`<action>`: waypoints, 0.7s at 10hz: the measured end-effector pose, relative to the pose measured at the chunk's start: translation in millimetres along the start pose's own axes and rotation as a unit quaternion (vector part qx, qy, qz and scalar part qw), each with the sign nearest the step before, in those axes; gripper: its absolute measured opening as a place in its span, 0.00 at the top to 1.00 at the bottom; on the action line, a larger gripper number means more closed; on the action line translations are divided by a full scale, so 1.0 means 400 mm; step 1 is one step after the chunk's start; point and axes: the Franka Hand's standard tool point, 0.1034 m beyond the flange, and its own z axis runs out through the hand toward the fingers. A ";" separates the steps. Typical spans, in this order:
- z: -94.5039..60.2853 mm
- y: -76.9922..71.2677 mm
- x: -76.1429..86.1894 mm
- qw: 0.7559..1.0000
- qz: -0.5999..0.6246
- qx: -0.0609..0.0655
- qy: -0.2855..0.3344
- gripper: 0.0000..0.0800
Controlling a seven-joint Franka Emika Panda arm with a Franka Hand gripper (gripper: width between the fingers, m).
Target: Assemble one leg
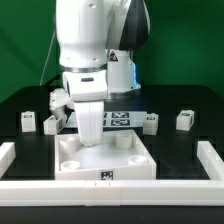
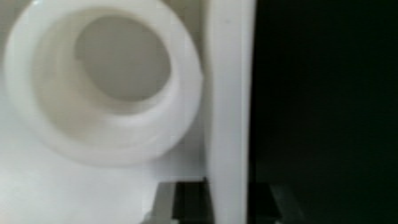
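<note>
The large white tray-like piece point(image 1: 110, 158) lies at the front centre, against the front rail. My gripper point(image 1: 88, 130) reaches down onto its far edge, towards the exterior view's left. In the wrist view a round corner socket point(image 2: 103, 85) fills the upper left. Beside it the piece's thin upright wall point(image 2: 228, 100) runs between my two dark fingers point(image 2: 189, 205), which press on it from both sides. Several small white legs with tags stand on the black table: two at the exterior view's left point(image 1: 28, 121) point(image 1: 52, 124) and two at its right point(image 1: 150, 122) point(image 1: 185, 119).
White rails border the work area at the exterior view's left point(image 1: 6, 155), right point(image 1: 212, 160) and front point(image 1: 110, 187). The marker board point(image 1: 122, 119) lies behind the tray-like piece, partly hidden by my arm.
</note>
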 end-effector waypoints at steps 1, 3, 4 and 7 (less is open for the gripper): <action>-0.001 0.009 0.028 1.000 0.011 -0.006 0.002 0.92; 0.000 0.018 0.076 0.999 0.041 -0.011 0.007 0.92; -0.002 0.025 0.104 0.998 0.056 -0.012 0.008 0.92; -0.008 0.068 0.220 0.996 0.087 -0.020 0.014 0.92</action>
